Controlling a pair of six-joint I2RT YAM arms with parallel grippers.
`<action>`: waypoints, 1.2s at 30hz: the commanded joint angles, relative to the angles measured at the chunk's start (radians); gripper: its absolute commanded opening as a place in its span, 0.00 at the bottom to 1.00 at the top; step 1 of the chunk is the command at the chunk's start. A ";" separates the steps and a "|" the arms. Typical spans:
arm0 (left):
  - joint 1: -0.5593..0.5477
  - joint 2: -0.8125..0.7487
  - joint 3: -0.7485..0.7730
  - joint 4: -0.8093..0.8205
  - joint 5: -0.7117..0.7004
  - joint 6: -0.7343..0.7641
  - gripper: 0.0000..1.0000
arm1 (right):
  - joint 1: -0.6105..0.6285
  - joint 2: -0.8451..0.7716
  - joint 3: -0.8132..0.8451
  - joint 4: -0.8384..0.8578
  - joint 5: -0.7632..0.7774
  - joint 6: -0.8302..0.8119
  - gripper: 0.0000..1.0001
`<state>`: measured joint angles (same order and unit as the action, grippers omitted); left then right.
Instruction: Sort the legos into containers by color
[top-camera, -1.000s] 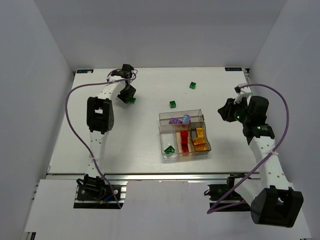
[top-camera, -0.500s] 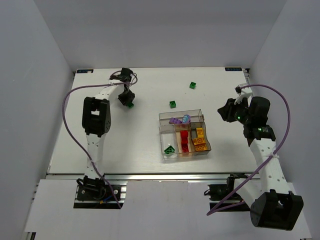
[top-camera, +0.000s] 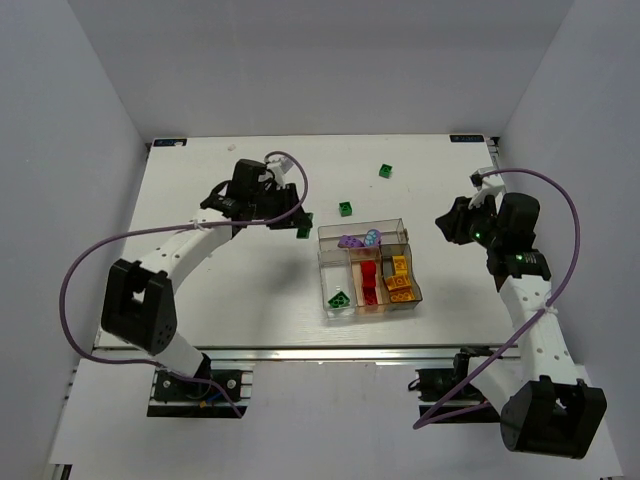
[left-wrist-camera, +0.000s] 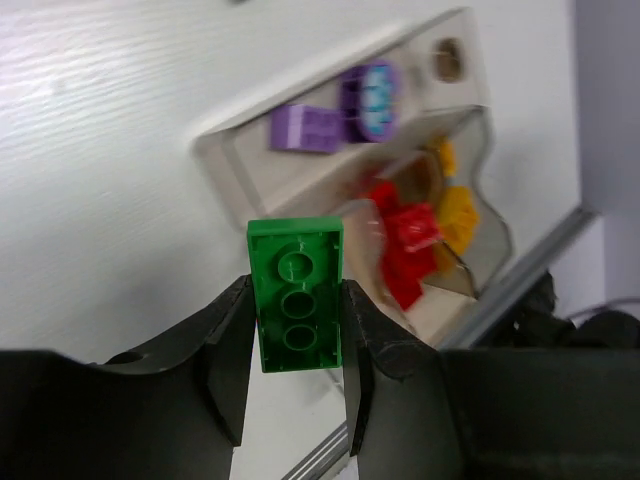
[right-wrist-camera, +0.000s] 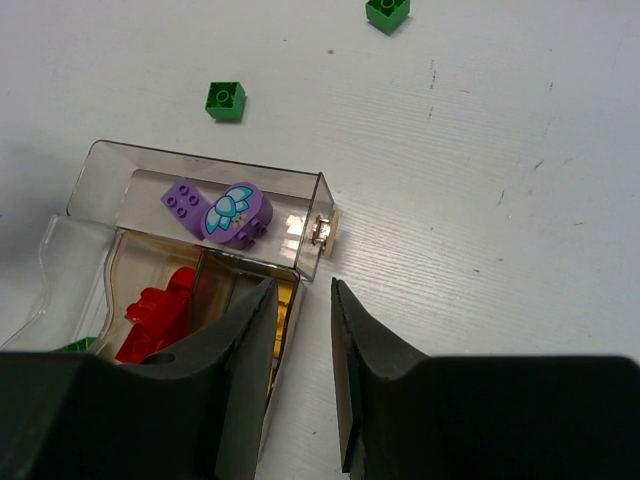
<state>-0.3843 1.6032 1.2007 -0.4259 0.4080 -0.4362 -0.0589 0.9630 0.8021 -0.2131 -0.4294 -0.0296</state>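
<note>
My left gripper (top-camera: 302, 223) is shut on a green brick (top-camera: 304, 226) and holds it above the table just left of the clear tray's (top-camera: 405, 222) far-left corner. In the left wrist view the green brick (left-wrist-camera: 296, 295) is pinched between both fingers, underside toward the camera, with the tray (left-wrist-camera: 232, 150) beyond. The tray holds lilac pieces (top-camera: 353, 241), red bricks (top-camera: 369, 280), yellow-orange bricks (top-camera: 400, 280) and a green brick (top-camera: 338, 298). My right gripper (top-camera: 447, 225) is narrowly open and empty, right of the tray; its fingertips (right-wrist-camera: 252, 310) hover over bare table.
Two loose green bricks lie on the table beyond the tray, one near it (top-camera: 345, 208) and one farther back (top-camera: 385, 171); both show in the right wrist view (right-wrist-camera: 225, 100) (right-wrist-camera: 387, 12). Grey walls stand close around the table's left, back and right sides.
My left arm has swung right from the far-left part of the table to the tray's far-left corner, carrying the green brick. The right arm has not moved.
</note>
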 joint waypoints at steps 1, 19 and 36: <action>-0.036 -0.077 -0.020 0.118 0.161 0.053 0.00 | -0.005 0.013 -0.007 0.021 -0.006 -0.007 0.34; -0.301 0.018 -0.056 -0.002 -0.041 -0.039 0.22 | -0.004 0.036 -0.014 0.029 0.014 -0.038 0.39; -0.317 -0.181 -0.036 0.036 -0.226 0.117 0.87 | 0.149 0.778 0.694 -0.207 0.059 -0.058 0.71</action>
<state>-0.7120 1.5780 1.1458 -0.4175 0.2893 -0.4210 0.0257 1.5715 1.3121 -0.3447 -0.4389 -0.1097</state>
